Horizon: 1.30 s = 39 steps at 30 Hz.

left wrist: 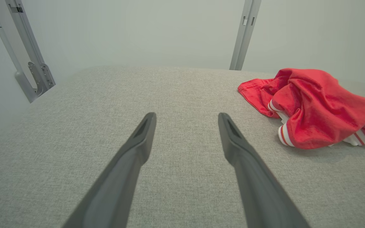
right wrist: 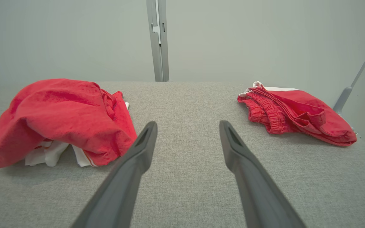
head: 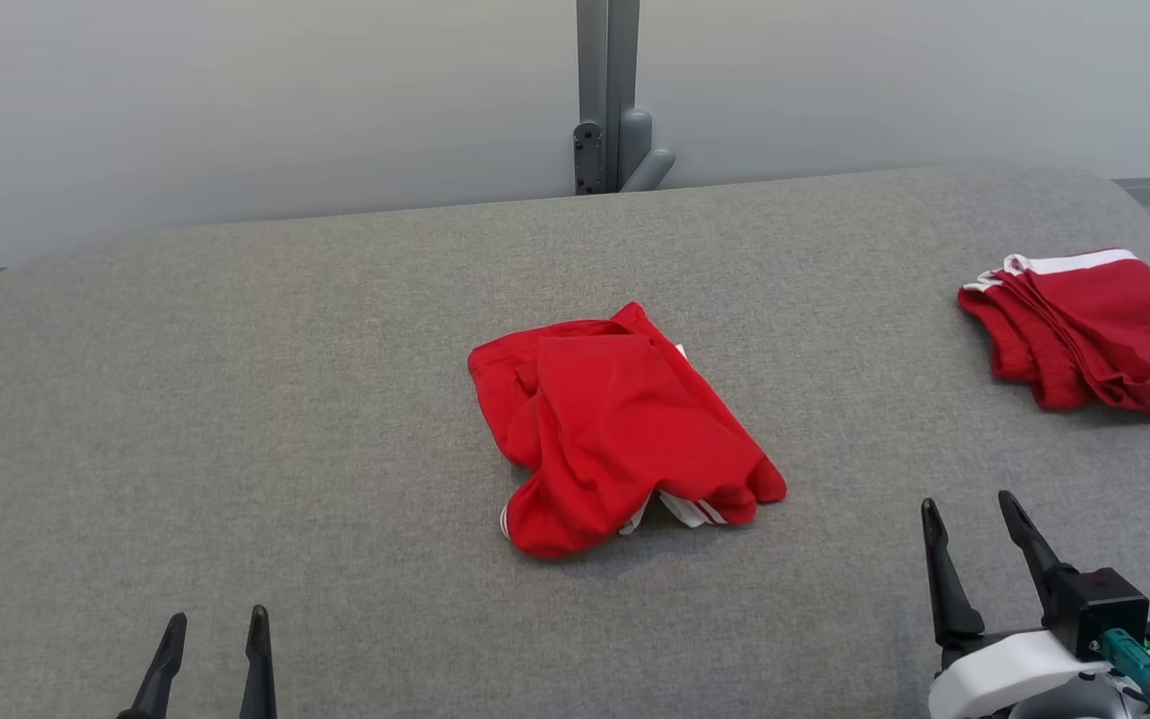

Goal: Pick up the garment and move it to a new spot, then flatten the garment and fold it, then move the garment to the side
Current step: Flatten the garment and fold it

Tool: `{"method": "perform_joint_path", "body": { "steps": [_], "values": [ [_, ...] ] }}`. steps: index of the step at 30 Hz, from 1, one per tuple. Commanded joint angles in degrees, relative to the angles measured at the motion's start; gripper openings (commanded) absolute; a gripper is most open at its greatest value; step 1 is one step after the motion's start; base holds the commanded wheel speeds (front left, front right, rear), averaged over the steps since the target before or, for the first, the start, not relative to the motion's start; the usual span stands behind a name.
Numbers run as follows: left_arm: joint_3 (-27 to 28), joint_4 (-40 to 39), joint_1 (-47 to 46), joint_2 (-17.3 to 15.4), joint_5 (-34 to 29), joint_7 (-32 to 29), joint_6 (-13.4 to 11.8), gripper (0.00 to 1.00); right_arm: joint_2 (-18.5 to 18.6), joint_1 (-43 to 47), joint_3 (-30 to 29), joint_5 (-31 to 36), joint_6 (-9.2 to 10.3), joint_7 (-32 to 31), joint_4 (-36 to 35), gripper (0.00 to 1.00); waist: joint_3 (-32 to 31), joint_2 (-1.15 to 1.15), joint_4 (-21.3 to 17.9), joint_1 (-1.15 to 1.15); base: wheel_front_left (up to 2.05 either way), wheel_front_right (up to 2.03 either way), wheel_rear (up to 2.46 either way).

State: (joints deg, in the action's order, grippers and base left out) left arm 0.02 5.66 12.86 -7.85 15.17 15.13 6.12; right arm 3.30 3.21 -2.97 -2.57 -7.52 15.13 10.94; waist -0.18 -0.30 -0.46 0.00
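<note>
Neither left gripper [head: 217,614] nor right gripper [head: 967,499] touches garment [head: 615,429].

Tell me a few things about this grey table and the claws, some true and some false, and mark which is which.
1. A crumpled red garment lies in the middle of the grey table. True.
2. The left claw grips that garment. False: it is open over bare table, well apart from the cloth.
3. A second red garment with white trim lies near the table's right edge. True.
4. The right claw is shut on something. False: its fingers stand apart and hold nothing.
5. The two garments touch each other. False: a stretch of bare table separates them.
</note>
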Motion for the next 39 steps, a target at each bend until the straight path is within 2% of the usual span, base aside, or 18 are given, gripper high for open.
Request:
{"method": "perform_joint_path", "body": {
  "steps": [1,15,24,30,34,39],
  "values": [
    [0.65,0.19,-0.97,0.64,-0.74,-0.01,0.50,1.00,0.05,-0.19,0.11,0.26,0.07,0.03,0.23,1.00,-0.01,0.30,-0.26,0.00,0.00,0.00,0.00],
    [1.80,0.76,-1.87,2.29,-2.75,-0.01,1.34,1.00,0.09,-0.77,0.15,0.28,0.07,0.03,0.38,1.00,0.50,0.30,-1.02,0.00,0.00,0.00,0.00],
    [-1.53,0.09,-6.74,1.85,-3.32,-0.01,1.36,1.00,0.97,-1.82,1.23,0.30,0.07,0.03,0.54,1.00,1.17,0.30,-5.55,0.00,0.00,0.00,0.00],
    [-11.17,9.85,-14.05,-1.17,1.39,-5.05,1.35,1.00,1.04,-2.72,1.66,0.00,0.07,0.03,0.47,1.00,3.07,0.30,-9.31,0.00,0.00,0.00,0.00],
    [-16.29,17.43,-19.33,-1.60,4.01,-9.30,1.36,1.00,0.84,-3.47,1.81,-0.18,0.07,0.02,0.17,1.00,4.92,0.30,-11.74,0.00,0.00,0.00,0.00],
    [-18.76,25.00,-24.16,-1.56,7.54,-11.66,1.30,1.00,0.62,-3.99,1.48,-0.39,0.07,0.02,-0.19,1.00,6.74,0.30,-14.15,0.00,0.00,0.00,0.00]
  ]
}}
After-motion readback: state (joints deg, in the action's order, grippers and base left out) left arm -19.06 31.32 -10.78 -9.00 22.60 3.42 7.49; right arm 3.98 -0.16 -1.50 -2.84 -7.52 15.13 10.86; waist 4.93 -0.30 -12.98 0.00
